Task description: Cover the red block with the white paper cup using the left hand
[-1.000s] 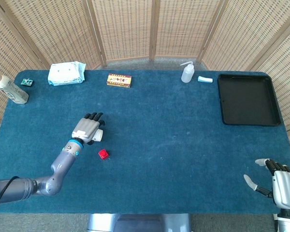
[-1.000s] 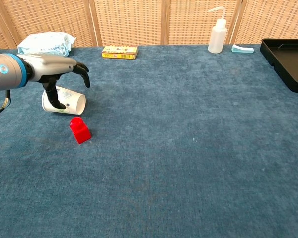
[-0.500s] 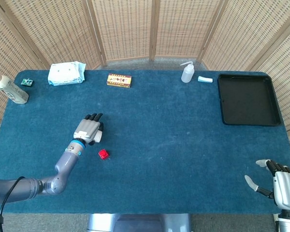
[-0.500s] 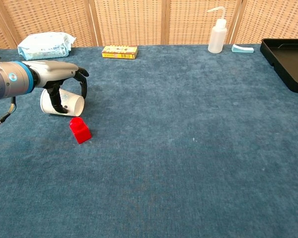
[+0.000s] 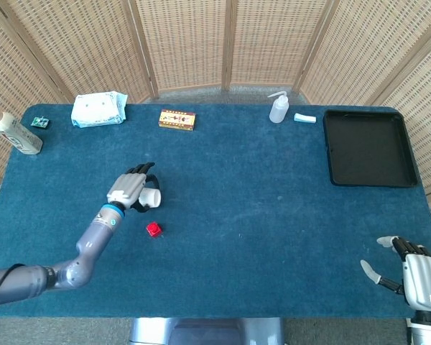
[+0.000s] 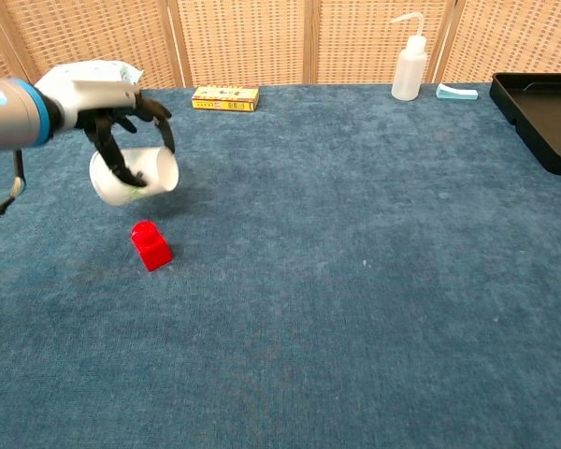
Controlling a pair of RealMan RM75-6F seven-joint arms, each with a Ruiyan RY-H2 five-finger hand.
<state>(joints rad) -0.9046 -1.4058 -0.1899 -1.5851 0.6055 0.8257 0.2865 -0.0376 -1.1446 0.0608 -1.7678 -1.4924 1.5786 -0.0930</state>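
Observation:
The white paper cup (image 6: pixel 136 176) (image 5: pixel 152 196) hangs on its side above the blue cloth, gripped by my left hand (image 6: pixel 112 122) (image 5: pixel 129 188) from above. The small red block (image 6: pixel 151 245) (image 5: pixel 154 229) stands on the cloth just in front of and slightly right of the cup, apart from it. My right hand (image 5: pixel 409 266) hovers at the table's near right corner, fingers spread, holding nothing; the chest view does not show it.
A black tray (image 5: pixel 370 147) (image 6: pixel 547 117) lies at the far right. Along the back edge sit a squeeze bottle (image 6: pixel 409 61), a yellow box (image 6: pixel 225 97), a wipes pack (image 6: pixel 86 82) and a lotion bottle (image 5: pixel 11 131).
My left hand closed around the lying cup and lifted it off the cloth. The red block and right hand stayed put.

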